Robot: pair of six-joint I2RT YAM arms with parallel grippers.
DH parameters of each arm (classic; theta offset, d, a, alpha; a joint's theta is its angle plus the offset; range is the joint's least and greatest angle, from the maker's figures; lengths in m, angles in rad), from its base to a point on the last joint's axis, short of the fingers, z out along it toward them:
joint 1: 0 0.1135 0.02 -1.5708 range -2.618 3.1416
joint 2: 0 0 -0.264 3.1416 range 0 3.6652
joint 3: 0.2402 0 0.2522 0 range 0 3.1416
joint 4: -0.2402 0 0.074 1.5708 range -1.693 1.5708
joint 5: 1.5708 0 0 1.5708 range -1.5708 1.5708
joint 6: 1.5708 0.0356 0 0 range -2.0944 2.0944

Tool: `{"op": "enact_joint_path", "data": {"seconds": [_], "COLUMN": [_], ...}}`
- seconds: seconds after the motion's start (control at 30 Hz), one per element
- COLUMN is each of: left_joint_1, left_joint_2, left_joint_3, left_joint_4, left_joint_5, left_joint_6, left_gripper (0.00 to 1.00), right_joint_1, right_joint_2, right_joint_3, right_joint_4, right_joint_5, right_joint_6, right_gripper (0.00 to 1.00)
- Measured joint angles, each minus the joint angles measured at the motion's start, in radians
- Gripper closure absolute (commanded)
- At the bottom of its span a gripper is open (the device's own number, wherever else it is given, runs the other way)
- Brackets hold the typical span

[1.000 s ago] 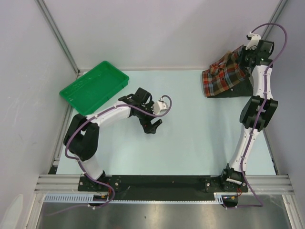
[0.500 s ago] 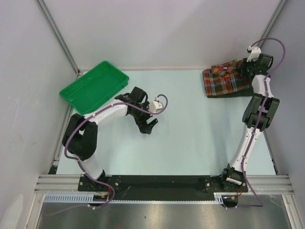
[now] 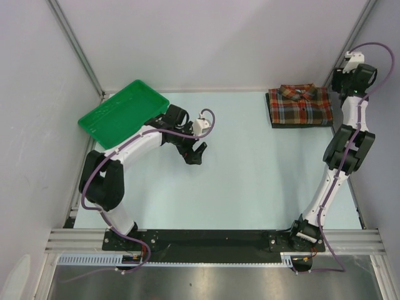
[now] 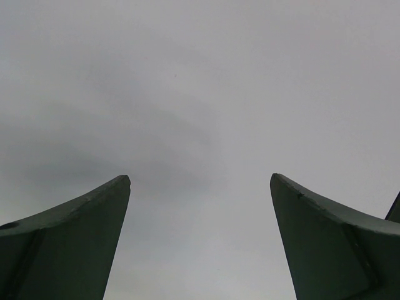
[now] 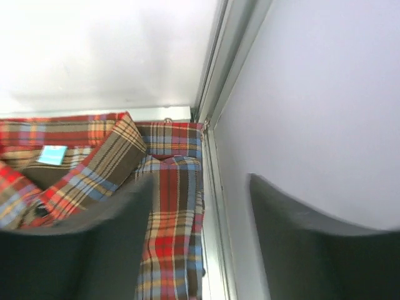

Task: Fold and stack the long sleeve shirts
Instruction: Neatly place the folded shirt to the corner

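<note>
1. The left gripper (image 3: 194, 153) is held well to the left of the plaid shirt (image 3: 300, 106) and nearer the arm bases. In the left wrist view its claw (image 4: 200, 181) is spread wide, with nothing seen between the fingers but a bare pale surface. It is judged to be parked there so that the stack is left undisturbed.
2. The table (image 3: 250, 181) is shown bare between that gripper and the plaid shirt.
3. The green tray (image 3: 122, 115) is set far to the left of the plaid shirt, tilted against the back corner. Nothing can be made out inside it.
4. The plaid shirt is laid folded into a neat rectangle at the far right of the table, collar towards the back wall. A dark strip (image 3: 303, 125) is shown along its near edge. This is judged to be the charcoal shirt lying beneath it, which would mean the stack is made, though that cannot be confirmed.
5. The right gripper (image 3: 345, 81) is raised just to the right of the plaid shirt, beside the side wall. In the right wrist view its claw (image 5: 200, 178) stands parted and holds nothing, with the shirt's collar (image 5: 119, 156) seen below it.
</note>
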Motion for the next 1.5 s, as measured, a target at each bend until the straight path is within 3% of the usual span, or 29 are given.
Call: {"op": "enact_joint_path", "data": {"seconds": [0.1,0.2,0.57,0.83,0.93,1.07,1.23,1.37,1.5], "left_joint_1": [0.000,0.000,0.054,0.138,0.192,0.252,0.307,0.317,0.314], "left_joint_2": [0.000,0.000,0.002,-0.001,-0.019,-0.041,-0.040,-0.032,-0.032], "left_joint_3": [-0.005,-0.006,0.011,0.063,0.084,0.129,0.244,0.357,0.367], "left_joint_4": [0.030,0.047,0.048,-0.016,-0.051,-0.096,-0.165,-0.211,-0.235], "left_joint_5": [0.019,0.027,0.054,0.054,0.053,0.054,0.029,-0.023,-0.037], "left_joint_6": [-0.021,-0.036,-0.124,-0.206,-0.233,-0.259,-0.271,-0.271,-0.271], "left_gripper": [0.00,0.01,0.00,0.01,0.01,0.01,0.01,0.01,0.00], "right_joint_1": [-0.015,-0.015,-0.015,-0.042,-0.050,-0.056,-0.053,-0.013,0.097], "right_joint_2": [-0.048,-0.084,-0.085,0.028,0.045,0.003,-0.177,-0.395,-0.636], "right_joint_3": [0.000,0.000,-0.185,-0.156,-0.116,-0.102,-0.106,-0.136,-0.283], "right_joint_4": [-0.032,-0.055,-0.140,-0.157,-0.174,-0.182,-0.267,-0.351,-0.417], "right_joint_5": [-0.032,-0.059,-0.100,-0.071,-0.064,-0.090,-0.197,-0.278,-0.340], "right_joint_6": [0.037,0.082,0.166,0.101,0.067,0.034,0.054,0.066,0.070], "right_gripper": [0.67,0.72,0.73,0.71,0.64,0.29,0.00,0.00,0.00]}}
